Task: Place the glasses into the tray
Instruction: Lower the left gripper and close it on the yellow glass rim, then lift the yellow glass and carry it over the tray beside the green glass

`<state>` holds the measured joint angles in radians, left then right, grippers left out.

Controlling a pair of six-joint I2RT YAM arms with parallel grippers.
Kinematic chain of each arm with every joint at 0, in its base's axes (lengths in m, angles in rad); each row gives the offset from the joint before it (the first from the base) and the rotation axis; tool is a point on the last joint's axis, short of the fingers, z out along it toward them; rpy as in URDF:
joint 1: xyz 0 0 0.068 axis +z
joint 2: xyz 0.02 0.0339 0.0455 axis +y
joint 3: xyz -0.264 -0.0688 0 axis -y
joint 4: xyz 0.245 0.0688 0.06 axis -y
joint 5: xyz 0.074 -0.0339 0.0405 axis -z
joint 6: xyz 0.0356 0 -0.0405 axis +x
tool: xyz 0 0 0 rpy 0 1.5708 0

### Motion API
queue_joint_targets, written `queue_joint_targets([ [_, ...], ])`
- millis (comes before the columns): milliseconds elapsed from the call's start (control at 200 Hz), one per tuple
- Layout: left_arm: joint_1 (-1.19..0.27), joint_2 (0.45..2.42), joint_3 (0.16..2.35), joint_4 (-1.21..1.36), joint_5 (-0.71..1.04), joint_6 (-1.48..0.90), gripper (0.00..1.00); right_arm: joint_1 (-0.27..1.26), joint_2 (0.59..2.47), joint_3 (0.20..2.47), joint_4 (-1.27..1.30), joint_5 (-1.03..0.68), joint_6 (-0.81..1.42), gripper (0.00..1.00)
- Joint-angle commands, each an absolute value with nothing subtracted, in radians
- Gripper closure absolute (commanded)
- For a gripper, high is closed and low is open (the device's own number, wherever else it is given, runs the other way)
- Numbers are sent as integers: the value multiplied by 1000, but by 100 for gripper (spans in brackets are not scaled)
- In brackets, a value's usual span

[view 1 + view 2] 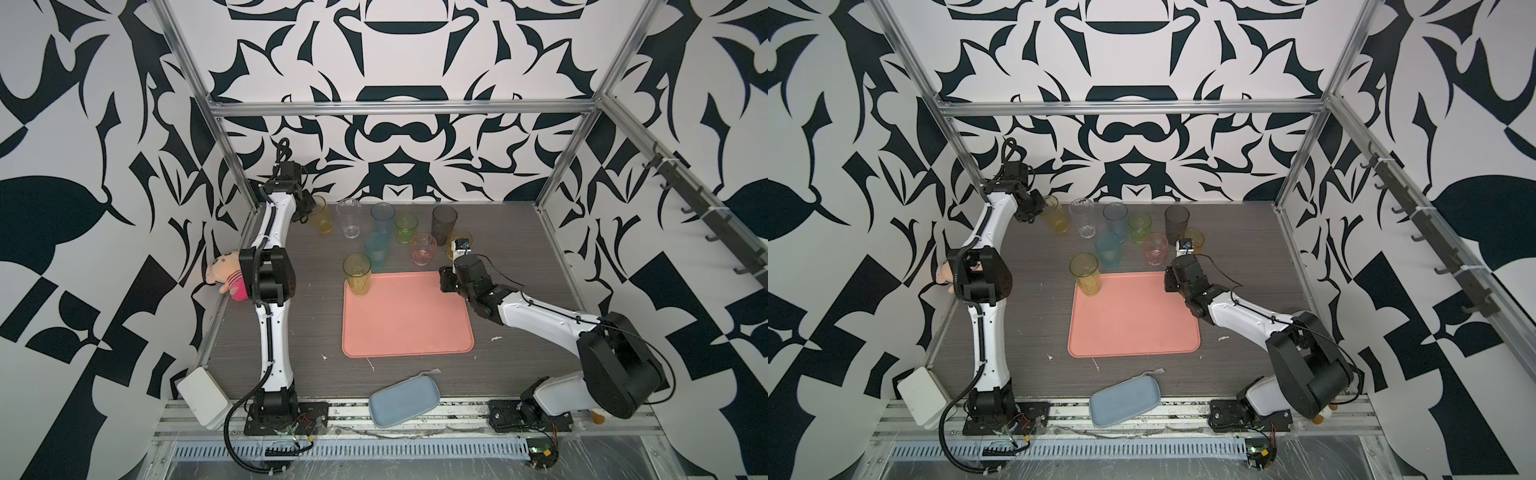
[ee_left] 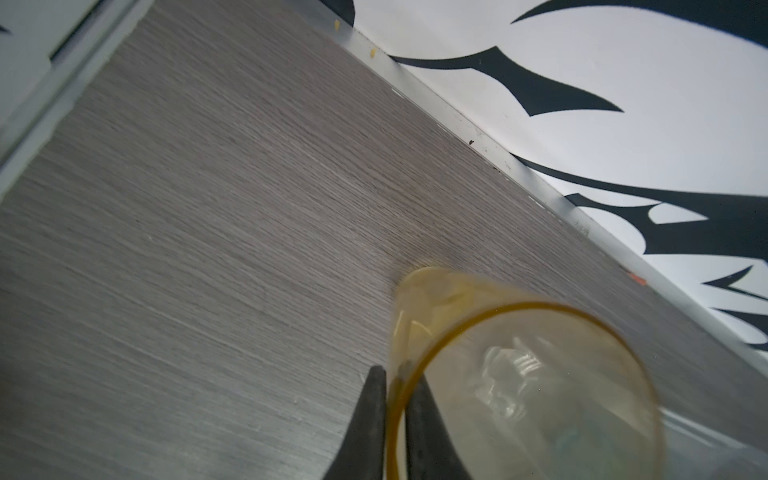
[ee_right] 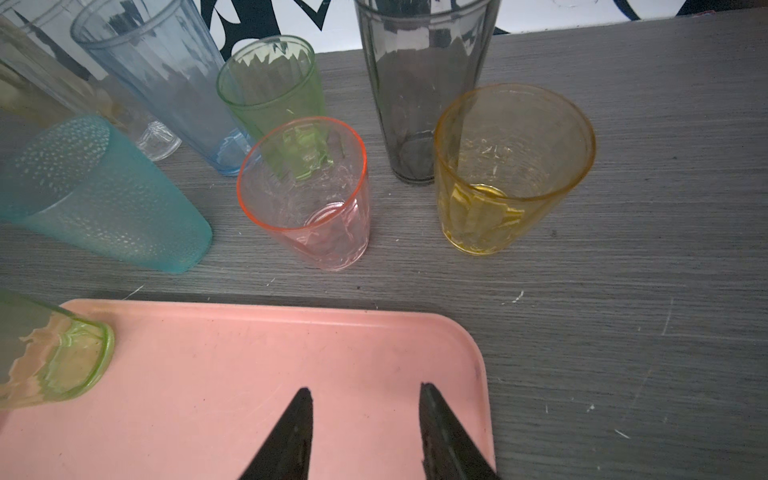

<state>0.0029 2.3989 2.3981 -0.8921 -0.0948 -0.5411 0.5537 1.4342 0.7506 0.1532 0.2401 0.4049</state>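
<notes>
**Left claw pinches the amber glass; one tumbler already on the tray**

In both top views the left gripper (image 1: 309,206) (image 1: 1038,206) is at the far left corner of the table (image 1: 291,332) (image 1: 1025,332), clamped on the rim of the tall amber glass (image 1: 324,219) (image 1: 1057,219). The tray (image 1: 407,320) (image 1: 1133,324) lies mid-table, with a yellow-green glass (image 1: 357,275) (image 1: 1086,274) standing in its far left corner. The right gripper (image 1: 444,286) (image 1: 1169,284) hovers over the tray's far right corner.

In the left wrist view two dark fingers (image 2: 370,409) of the left gripper (image 2: 395,374) pinch the wall of the amber glass (image 2: 519,374), one inside the rim and one outside. The picture is blurred.

In the right wrist view the right gripper (image 3: 366,390) has its jaws apart and empty above the tray (image 3: 208,374). The pink glass (image 3: 307,199) and the short yellow glass (image 3: 511,166) stand on the table just past the tray's rim.
</notes>
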Motion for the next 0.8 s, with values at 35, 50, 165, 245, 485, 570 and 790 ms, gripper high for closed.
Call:
queue_joint_targets([
  [35,9,2394,2408,-922,-94,-535,92,554,1416,791,156,242,410,55],
  [50,8,2392,2405,-921,-95,-535,92,554,1417,791,156,242,410,55],
  [165,14,2360,2371,-929,-104,-535,95,554,1419,795,149,242,410,55],
  [245,24,2331,2337,-929,-101,-538,96,553,1417,796,145,242,411,55],
  [485,33,2237,2268,-959,-124,-528,98,554,1417,796,144,242,414,55],
  [570,35,2203,2261,-982,-126,-532,99,553,1419,797,143,241,417,55],
  [790,35,2117,2230,-1066,-150,-538,100,554,1422,801,141,242,417,55],
])
